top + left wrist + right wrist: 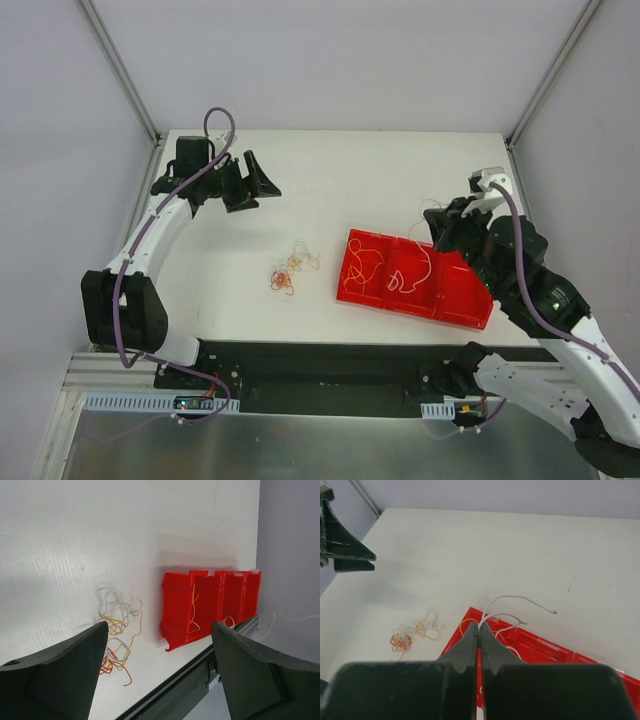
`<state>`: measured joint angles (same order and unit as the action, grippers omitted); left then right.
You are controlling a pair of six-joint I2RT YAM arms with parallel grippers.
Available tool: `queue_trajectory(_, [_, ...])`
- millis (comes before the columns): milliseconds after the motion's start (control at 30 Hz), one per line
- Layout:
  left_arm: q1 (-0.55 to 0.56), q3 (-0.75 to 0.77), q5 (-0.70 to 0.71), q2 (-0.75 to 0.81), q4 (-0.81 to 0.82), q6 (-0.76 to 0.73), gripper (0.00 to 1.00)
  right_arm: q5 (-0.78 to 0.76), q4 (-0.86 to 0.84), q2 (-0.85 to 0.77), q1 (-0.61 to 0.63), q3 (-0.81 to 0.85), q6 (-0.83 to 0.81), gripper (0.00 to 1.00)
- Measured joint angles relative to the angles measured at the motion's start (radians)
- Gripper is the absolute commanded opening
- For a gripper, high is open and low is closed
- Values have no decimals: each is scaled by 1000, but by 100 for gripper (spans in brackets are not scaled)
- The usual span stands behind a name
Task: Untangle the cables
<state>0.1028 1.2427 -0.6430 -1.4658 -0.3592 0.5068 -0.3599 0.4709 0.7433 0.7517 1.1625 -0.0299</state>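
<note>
Right fingers [469,647] pinch a white wire [520,598] above the red tray [470,300]; I would lower it slowly into one compartment — left fingers [60,680] are spread, holding nothing.

- Bare table [380,165] stretches along the far side between the arms.
- The cables [290,270] lie with open table all round; the red tray [465,300] stands apart on their right.
- The right gripper [437,222], pinching a white strand [520,600], overhangs the tray's far edge.
- The left gripper [255,187], spread wide, hangs far left.
</note>
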Motion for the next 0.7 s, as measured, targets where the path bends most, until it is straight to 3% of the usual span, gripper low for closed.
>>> queue_trajectory(467, [1,-48,-39,13,48,6,84,0,6,17,-42,-209,67,1])
queue_trajectory(700, [3,-52,-62,11,61,14,83,19,-35,-10,-44,-494,192,2])
